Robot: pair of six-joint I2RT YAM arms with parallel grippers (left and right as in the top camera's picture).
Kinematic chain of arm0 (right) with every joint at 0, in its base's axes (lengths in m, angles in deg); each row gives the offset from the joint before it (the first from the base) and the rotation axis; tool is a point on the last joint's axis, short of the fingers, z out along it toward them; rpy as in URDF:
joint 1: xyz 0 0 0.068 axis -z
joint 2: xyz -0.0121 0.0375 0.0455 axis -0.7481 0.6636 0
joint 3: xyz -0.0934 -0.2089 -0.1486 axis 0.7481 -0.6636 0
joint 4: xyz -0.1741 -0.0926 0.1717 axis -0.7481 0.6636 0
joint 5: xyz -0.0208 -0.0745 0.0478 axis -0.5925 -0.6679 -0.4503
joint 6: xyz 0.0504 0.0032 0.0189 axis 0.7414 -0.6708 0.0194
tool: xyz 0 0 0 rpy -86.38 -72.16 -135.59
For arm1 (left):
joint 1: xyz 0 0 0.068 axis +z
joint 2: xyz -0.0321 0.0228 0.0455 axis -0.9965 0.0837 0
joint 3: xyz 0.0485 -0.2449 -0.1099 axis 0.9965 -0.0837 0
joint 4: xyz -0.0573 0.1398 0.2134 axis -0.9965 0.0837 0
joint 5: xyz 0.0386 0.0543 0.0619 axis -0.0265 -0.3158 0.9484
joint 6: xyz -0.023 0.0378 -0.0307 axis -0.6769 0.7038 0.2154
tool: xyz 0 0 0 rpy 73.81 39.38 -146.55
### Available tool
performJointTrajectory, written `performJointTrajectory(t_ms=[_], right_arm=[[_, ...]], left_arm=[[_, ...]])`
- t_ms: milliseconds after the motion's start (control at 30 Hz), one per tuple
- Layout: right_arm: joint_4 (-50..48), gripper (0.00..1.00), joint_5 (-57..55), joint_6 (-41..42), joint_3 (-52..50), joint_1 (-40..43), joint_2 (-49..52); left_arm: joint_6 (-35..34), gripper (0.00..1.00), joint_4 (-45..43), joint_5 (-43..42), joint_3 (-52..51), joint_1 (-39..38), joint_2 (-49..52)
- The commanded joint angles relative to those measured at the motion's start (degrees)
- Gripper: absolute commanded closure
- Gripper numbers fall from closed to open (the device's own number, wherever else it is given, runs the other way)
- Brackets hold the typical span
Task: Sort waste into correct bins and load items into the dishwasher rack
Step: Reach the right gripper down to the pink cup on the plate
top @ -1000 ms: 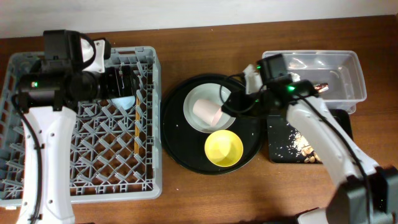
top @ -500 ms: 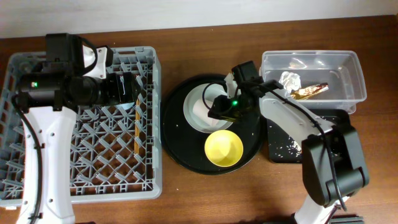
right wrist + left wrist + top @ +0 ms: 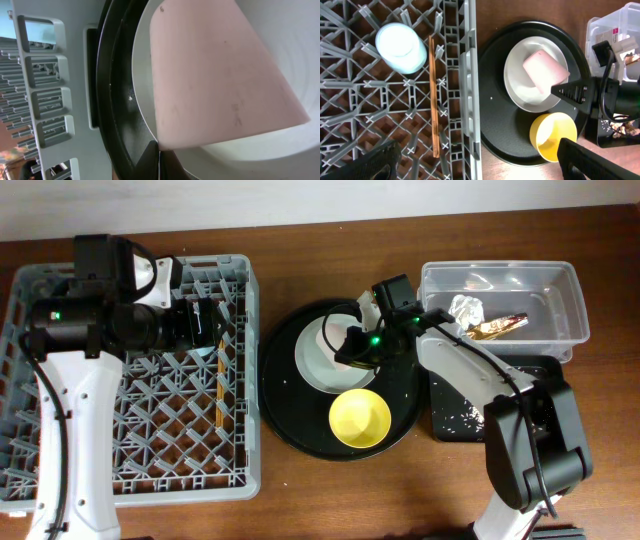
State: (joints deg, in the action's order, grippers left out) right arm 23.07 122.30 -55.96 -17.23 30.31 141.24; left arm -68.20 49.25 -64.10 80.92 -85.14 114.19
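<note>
Your left gripper (image 3: 205,320) hangs over the large square grey plastic dishwasher rack (image 3: 130,465), jaws wide apart. The small light-blue cup (image 3: 400,41) and thin wooden chopsticks (image 3: 434,100) lie in the rack below them. Your right gripper (image 3: 554,90) has its jaws together, tips touching the edge of the small pink cup (image 3: 545,70), which is on its side on the pale round plate (image 3: 520,92). Can't tell if the cup is pinched. The yellow bowl (image 3: 360,418) is just beside those jaws, and the clear rectangular plastic tub (image 3: 565,285) is well to the right of them.

The rack (image 3: 170,450) on my left holds a cup (image 3: 400,41) and chopsticks (image 3: 434,100) — beside it, the round tray (image 3: 285,395) carries plate (image 3: 520,94), second cup (image 3: 545,69), bowl (image 3: 552,137).
</note>
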Motion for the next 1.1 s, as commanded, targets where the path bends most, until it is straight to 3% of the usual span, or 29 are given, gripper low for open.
performJointTrajectory(t_ms=[0,233,333,367,433,467,733,867,1067], right_arm=[[-0.68,0.96,0.35,-0.35,-0.31,-0.37,0.20],[0.87,0.95,-0.13,-1.20,-0.31,-0.37,0.09],[1.46,0.75,-2.84,-1.20,-0.33,-0.37,0.09],[1.44,0.60,-4.57,-1.20,-0.33,-0.37,0.13],[0.92,0.46,-6.23,-1.18,-0.33,-0.37,0.20],[0.44,0.45,-6.19,-1.18,-0.35,-0.37,0.22],[-8.92,0.48,-5.31,2.84,-4.48,-0.37,0.22],[-10.21,0.49,-5.29,-2.97,-4.92,-0.35,0.20],[-13.31,0.71,-2.60,-3.85,-4.92,0.22,0.22]], left_arm=[[0.76,0.01,0.59,0.20,0.24,0.00,0.09],[0.76,0.01,0.79,0.22,0.24,0.00,0.09],[0.76,0.01,0.79,0.20,0.24,0.00,0.09],[0.76,0.01,0.79,0.20,0.24,0.00,0.09],[0.76,0.01,0.76,0.20,0.24,0.00,0.09],[0.76,0.01,0.76,0.20,0.24,0.00,0.09],[0.76,0.01,0.94,0.20,0.24,0.00,0.09],[0.76,0.01,1.03,0.20,0.24,0.00,0.09],[0.76,0.01,1.20,0.20,0.24,0.00,0.09]])
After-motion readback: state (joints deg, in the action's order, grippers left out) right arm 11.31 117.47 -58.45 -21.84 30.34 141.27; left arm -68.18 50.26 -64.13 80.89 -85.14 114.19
